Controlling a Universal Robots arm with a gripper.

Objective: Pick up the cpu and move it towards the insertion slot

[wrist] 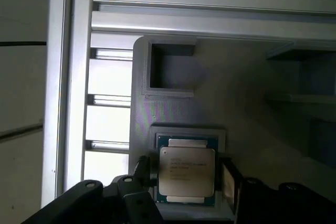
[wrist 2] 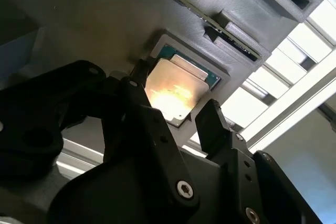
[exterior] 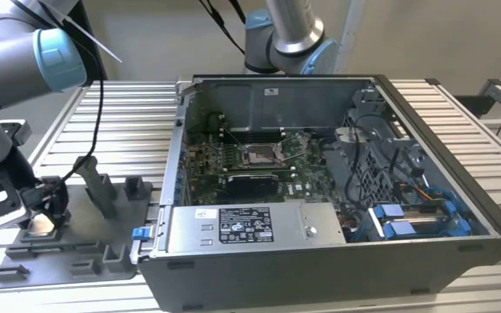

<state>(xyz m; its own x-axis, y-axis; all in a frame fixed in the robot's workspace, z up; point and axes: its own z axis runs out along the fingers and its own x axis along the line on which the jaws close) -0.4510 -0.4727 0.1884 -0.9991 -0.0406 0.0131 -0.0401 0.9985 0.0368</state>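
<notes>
First wrist view: we are watching the gripper (wrist: 187, 178) straddling the cpu (wrist: 187, 169), its fingers (wrist: 146, 170) at the edges, though whether they are closed on it cannot be told, the chip lying in the grey fixture (wrist: 173, 111).

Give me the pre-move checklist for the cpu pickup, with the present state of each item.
1. The cpu lies flat in its recess of the grey fixture: ok.
2. The gripper is centred over the cpu in the first wrist view: ok.
3. Gripper closed on the cpu: cannot tell.
4. The insertion slot is uncovered inside the open computer case: ok, as far as the exterior view shows.
5. Straight low path to the slot: not ok; the case's side wall stands between.
6. Hanging black cable free of the fixture's upright posts: cannot tell.
</notes>
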